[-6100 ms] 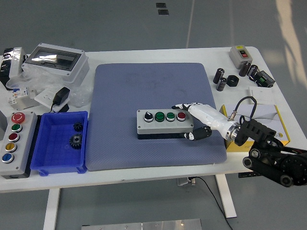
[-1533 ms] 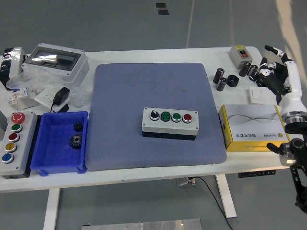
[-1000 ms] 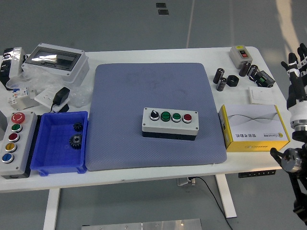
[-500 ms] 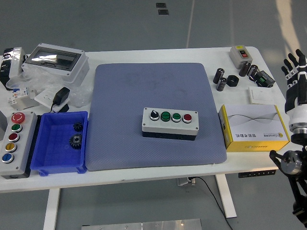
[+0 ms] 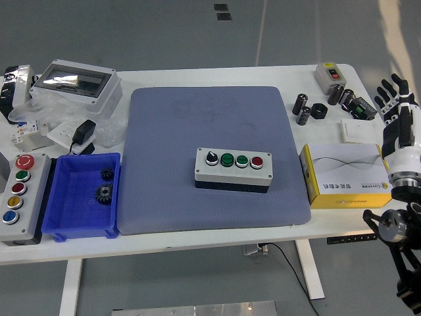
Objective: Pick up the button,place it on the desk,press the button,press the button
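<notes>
Your button box [image 5: 233, 170] sits on the blue mat [image 5: 212, 158], mid-desk. Your right hand [image 5: 396, 113] hovers off the desk's right edge, fingers [image 5: 384, 92] spread, empty. Reaching back, you could knock the yellow box [image 5: 348, 174] or hit the wrong button.

You've got a button box [image 5: 233, 169] in matt grey plastic, its caps glossy, sitting on a blue mat [image 5: 214, 155] with a finely dimpled, cloth-like face. Your tabletop [image 5: 197, 240] looks smooth, flat white. Left, the blue bin [image 5: 83, 227] is shiny moulded plastic holding dull dark metal gears [image 5: 104, 192]. The yellow carton [image 5: 348, 174] reads as coated cardboard. Your right hand [image 5: 396, 108] shows glossy white shells over black joints.
</notes>
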You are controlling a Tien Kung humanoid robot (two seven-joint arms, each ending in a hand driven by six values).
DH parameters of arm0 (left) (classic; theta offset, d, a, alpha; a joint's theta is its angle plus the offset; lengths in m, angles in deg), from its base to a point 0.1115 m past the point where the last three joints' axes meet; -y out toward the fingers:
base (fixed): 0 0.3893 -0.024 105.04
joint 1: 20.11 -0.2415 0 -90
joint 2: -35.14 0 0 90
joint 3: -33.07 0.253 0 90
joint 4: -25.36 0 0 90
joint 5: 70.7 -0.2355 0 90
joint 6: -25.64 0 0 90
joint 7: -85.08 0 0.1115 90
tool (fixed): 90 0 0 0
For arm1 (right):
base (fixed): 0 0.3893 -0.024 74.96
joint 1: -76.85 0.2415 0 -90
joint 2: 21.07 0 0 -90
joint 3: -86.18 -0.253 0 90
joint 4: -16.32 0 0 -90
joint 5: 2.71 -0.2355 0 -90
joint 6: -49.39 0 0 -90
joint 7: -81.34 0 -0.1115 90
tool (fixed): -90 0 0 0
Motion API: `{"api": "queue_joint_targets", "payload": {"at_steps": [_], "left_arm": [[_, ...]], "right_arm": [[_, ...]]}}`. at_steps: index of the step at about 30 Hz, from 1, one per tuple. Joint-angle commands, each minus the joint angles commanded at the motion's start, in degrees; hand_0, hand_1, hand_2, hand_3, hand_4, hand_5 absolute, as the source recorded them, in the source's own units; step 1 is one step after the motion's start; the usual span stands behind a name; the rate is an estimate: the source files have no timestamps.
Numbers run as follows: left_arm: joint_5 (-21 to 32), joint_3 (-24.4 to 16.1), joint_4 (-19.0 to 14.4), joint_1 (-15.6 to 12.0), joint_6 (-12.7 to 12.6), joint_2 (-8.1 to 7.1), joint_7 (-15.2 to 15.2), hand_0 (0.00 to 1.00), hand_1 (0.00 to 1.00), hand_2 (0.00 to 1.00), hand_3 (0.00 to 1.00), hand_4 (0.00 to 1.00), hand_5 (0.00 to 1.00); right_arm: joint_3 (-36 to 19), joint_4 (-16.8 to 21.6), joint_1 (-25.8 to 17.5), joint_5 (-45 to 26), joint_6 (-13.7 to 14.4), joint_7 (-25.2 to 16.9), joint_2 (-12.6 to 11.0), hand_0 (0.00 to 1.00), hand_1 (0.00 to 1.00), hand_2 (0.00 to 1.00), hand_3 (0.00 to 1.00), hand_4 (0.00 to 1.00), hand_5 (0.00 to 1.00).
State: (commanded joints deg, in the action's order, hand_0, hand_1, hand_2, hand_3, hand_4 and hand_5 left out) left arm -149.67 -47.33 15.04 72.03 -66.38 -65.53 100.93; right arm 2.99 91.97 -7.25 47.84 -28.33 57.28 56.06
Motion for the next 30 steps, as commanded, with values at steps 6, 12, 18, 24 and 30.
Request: {"api": "queue_joint_targets", "payload": {"at_steps": [6, 12, 18, 24, 30], "left_arm": [[0.9, 0.4, 0.0, -0.3, -0.2, -0.17, -0.2, 0.627, 0.514, 0.526, 0.592, 0.611, 0.216], [1.6, 0.4, 0.0, -0.7, -0.3, 0.7, -0.1, 0.627, 0.516, 0.527, 0.592, 0.613, 0.218], [2.0, 0.6, 0.0, -0.9, -0.4, 1.6, 0.0, 0.627, 0.516, 0.528, 0.594, 0.613, 0.218], [2.3, 0.6, 0.0, -0.7, -0.5, 1.56, 0.0, 0.627, 0.514, 0.53, 0.595, 0.614, 0.219], [2.4, 0.6, 0.0, -0.5, -0.6, 1.67, -0.1, 0.627, 0.515, 0.53, 0.596, 0.615, 0.22]], "right_arm": [[-0.6, 0.3, 0.1, 0.5, -0.1, 0.1, 0.2, 0.865, 0.831, 0.791, 0.844, 0.856, 0.806], [-1.4, 0.6, -0.8, 0.9, -0.1, 0.4, -0.2, 0.86, 0.824, 0.799, 0.86, 0.857, 0.804], [-2.1, 0.5, -1.7, 0.9, -0.2, 0.6, -0.3, 0.847, 0.822, 0.803, 0.855, 0.854, 0.795], [-2.8, 0.5, -1.6, 1.1, -0.3, 0.6, -0.2, 0.847, 0.822, 0.801, 0.851, 0.853, 0.792], [-4.3, 0.9, -1.8, 1.4, -0.4, 0.7, 0.1, 0.846, 0.82, 0.8, 0.847, 0.848, 0.785]]}}
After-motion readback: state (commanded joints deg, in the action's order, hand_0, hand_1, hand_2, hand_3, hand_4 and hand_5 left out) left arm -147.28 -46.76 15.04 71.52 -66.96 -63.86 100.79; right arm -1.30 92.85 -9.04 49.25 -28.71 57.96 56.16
